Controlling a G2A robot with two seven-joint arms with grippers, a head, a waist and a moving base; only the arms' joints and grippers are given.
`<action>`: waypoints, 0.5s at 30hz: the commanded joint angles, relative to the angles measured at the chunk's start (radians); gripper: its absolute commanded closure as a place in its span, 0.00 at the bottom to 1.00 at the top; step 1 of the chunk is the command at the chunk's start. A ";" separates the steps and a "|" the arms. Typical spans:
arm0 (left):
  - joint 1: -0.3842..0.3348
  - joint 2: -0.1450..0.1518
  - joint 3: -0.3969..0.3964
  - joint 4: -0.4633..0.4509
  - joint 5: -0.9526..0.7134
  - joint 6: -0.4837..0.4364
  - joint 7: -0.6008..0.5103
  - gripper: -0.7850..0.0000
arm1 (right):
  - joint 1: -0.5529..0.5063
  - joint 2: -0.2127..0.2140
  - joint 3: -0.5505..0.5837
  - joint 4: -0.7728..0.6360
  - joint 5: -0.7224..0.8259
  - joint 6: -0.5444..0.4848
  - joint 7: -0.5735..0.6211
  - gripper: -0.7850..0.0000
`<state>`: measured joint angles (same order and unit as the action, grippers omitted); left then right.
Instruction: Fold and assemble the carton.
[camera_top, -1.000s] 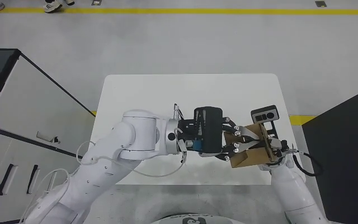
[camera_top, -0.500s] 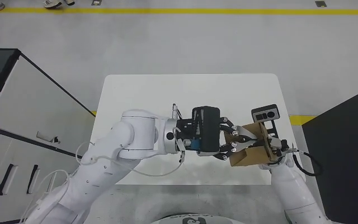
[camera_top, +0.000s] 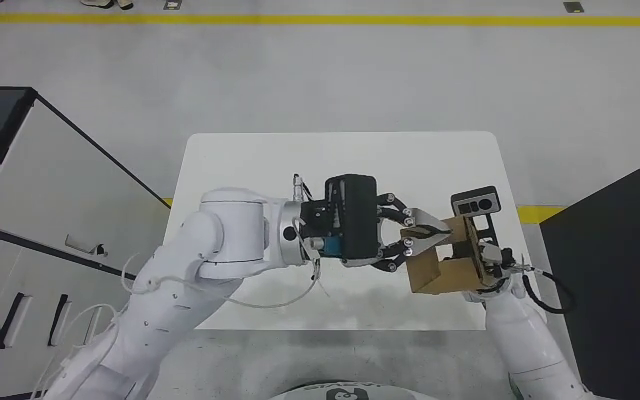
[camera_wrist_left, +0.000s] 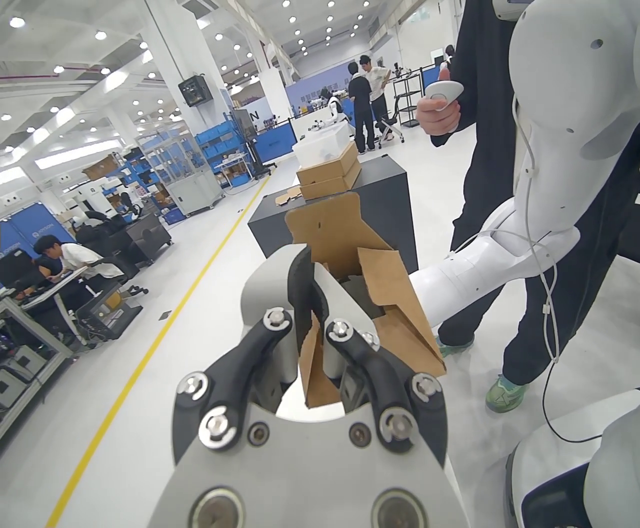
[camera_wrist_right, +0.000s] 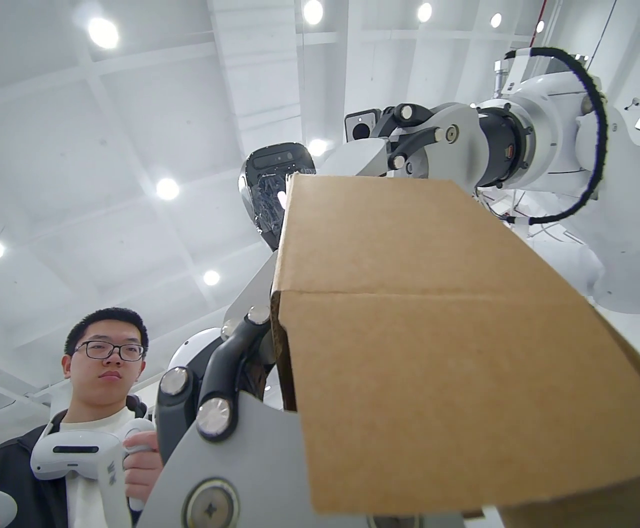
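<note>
The carton (camera_top: 440, 268) hangs over the near right corner of the bench (camera_top: 250, 160), hemmed in by the left gripper (camera_top: 415, 238), jaws pinched on a flap, and by the right arm (camera_top: 520, 320) on its right side. The left arm (camera_top: 230, 245) bars the near middle. The bench's far half lies open. A dark cabinet (camera_top: 600, 270) flanks its right side.

White lettering marks the blue partitions (camera_wrist_left: 274, 139) across the hall, none of it clearly readable.

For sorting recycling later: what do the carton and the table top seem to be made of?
The carton: plain brown cardboard, matt, uncoated; a crisp fold crease and raw cut edges show. The table top: smooth, even white surface, perhaps laminate or painted board; the look leaves it open.
</note>
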<state>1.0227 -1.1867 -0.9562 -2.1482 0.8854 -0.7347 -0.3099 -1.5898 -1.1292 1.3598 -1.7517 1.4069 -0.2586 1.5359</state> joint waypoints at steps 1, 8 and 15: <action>0.003 0.001 -0.004 -0.009 -0.006 0.000 -0.004 1.00 | 0.002 0.000 0.004 0.008 0.000 -0.009 0.000 1.00; -0.001 0.000 0.005 -0.027 -0.034 -0.011 -0.006 1.00 | 0.013 -0.005 0.009 0.027 0.023 -0.026 0.000 1.00; -0.018 -0.006 0.042 -0.013 -0.055 -0.016 -0.007 1.00 | 0.027 -0.017 0.009 0.028 0.023 -0.026 0.000 1.00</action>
<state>1.0064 -1.1922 -0.9197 -2.1640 0.8307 -0.7505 -0.3176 -1.5643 -1.1446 1.3676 -1.7233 1.4317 -0.2842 1.5359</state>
